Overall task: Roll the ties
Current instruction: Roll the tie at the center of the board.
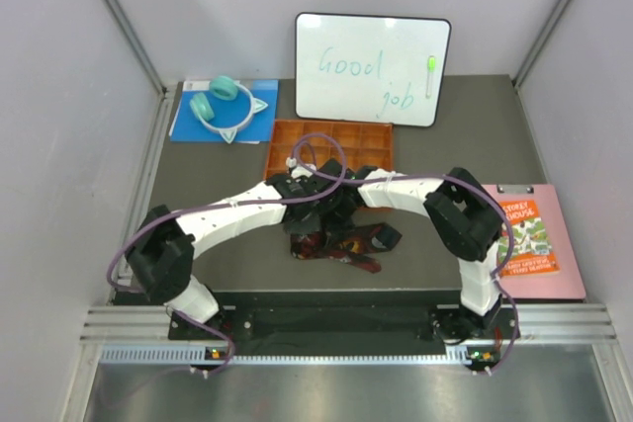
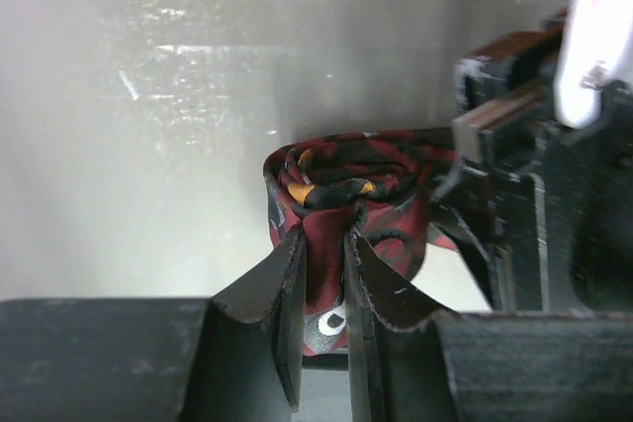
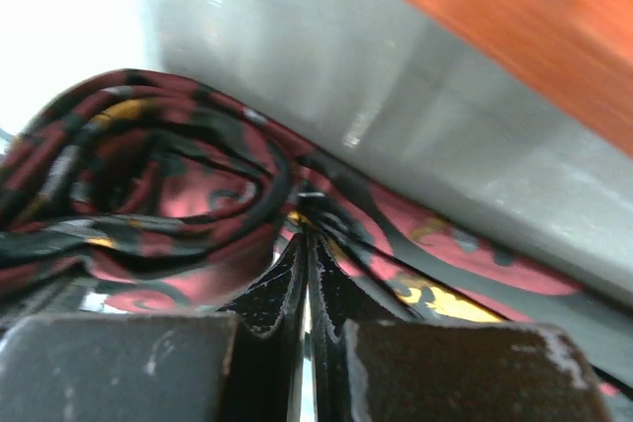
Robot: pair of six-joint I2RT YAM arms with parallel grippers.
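One tie point(image 1: 341, 244), maroon with black and yellow pattern, was seen near the middle of the counter point(image 1: 198, 175), partly wound into a coil point(image 2: 341, 180). The spiral end of the coil was turned upward, and the unrolled length was laid roughly left to right across the counter. An orange compartment tray point(image 1: 336, 140) was placed just behind it, with both arms crossed over the fabric from either side. A whiteboard point(image 1: 371, 68), teal headphones point(image 1: 227, 89) and a pink clipboard point(image 1: 569, 234) were set well apart from it. The left claw point(image 2: 324, 274) was closed on the coil's near wall, with fabric pinched between its fingers. The right claw point(image 3: 305, 264) was pressed fully together against the tie's folds; whether cloth was caught could not be told.
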